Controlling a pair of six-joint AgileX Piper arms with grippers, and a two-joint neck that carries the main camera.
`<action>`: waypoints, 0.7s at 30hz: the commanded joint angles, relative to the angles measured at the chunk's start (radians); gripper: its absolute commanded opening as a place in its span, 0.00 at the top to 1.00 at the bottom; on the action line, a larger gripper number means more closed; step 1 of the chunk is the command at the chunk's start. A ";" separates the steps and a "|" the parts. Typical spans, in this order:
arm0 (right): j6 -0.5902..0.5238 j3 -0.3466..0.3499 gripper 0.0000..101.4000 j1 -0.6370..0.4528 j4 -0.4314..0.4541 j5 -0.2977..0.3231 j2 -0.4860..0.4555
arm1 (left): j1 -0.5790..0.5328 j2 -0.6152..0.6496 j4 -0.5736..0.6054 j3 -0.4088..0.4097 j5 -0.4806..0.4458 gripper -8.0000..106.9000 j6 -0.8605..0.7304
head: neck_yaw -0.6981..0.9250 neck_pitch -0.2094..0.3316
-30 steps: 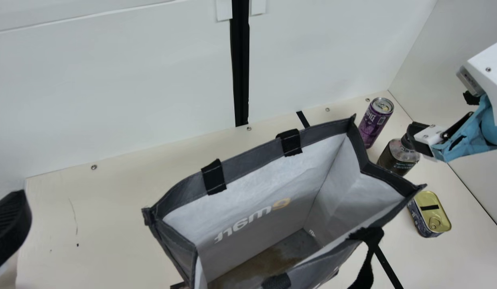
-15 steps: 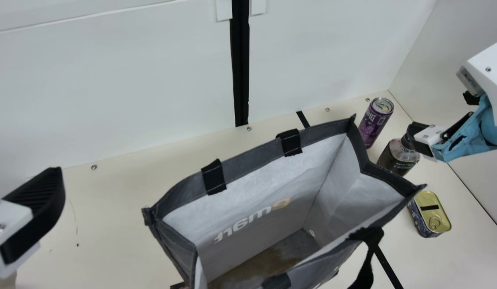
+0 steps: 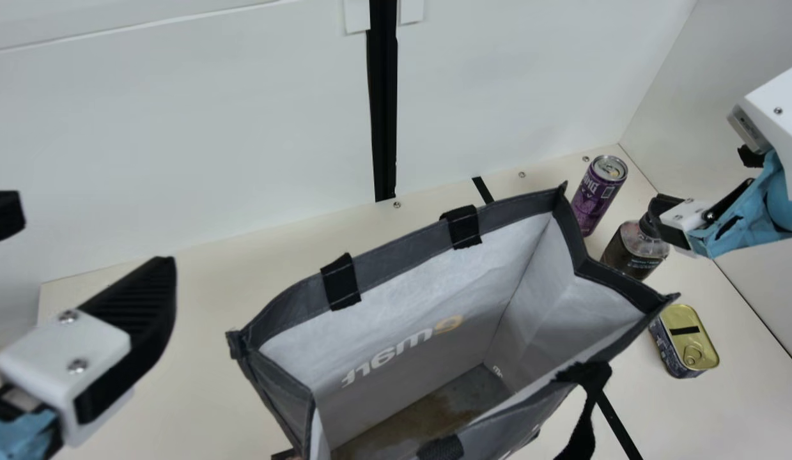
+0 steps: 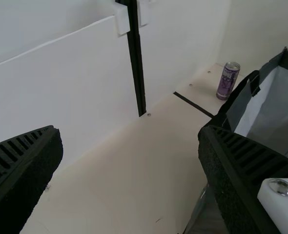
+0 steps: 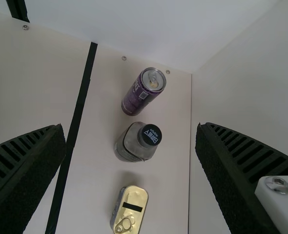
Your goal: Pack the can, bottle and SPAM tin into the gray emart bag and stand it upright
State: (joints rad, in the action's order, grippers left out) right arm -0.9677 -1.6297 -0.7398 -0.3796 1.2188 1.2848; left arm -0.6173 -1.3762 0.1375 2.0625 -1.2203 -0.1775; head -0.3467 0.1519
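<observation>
The gray emart bag (image 3: 287,319) stands with its mouth wide, white-lined walls around a stained bottom. My left gripper (image 3: 96,239) is off the bag's left side, open and holding nothing; in the left wrist view, the gripper (image 4: 129,134) has one finger overlapping the bag (image 4: 236,109). The purple can (image 3: 597,191), dark bottle (image 3: 632,252) and gold-lidded SPAM tin (image 3: 686,338) stand right of the bag. My right gripper (image 3: 669,223) hangs over the bottle area. From its wrist, the gripper (image 5: 130,131) stands open, with the can (image 5: 139,95), bottle (image 5: 134,141) and tin (image 5: 129,209) below.
White walls (image 3: 210,128) rise behind the cream table (image 3: 197,396) and on the right. A black strip (image 3: 616,421) crosses the table between bag and tin. A black strap handle (image 3: 587,409) droops over the bag's near side.
My left gripper has come in from the left edge toward the bag, and more of it shows. The right arm, the bag and the three items have kept still.
</observation>
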 commanded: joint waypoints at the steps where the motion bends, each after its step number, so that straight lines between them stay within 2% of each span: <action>1: 0.000 0.000 0.06 0.000 0.000 0.000 0.000 | -0.025 -0.008 0.001 0.011 0.000 0.15 -0.006 | -0.002 0.023; 21: 0.000 0.000 0.06 0.000 0.000 0.000 0.000 | -0.213 -0.090 0.051 0.040 0.000 0.15 -0.068 | -0.002 0.023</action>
State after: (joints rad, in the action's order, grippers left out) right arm -0.9677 -1.6297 -0.7398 -0.3796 1.2188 1.2848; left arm -0.8241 -1.4638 0.1880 2.1026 -1.2203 -0.2435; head -0.3482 0.1519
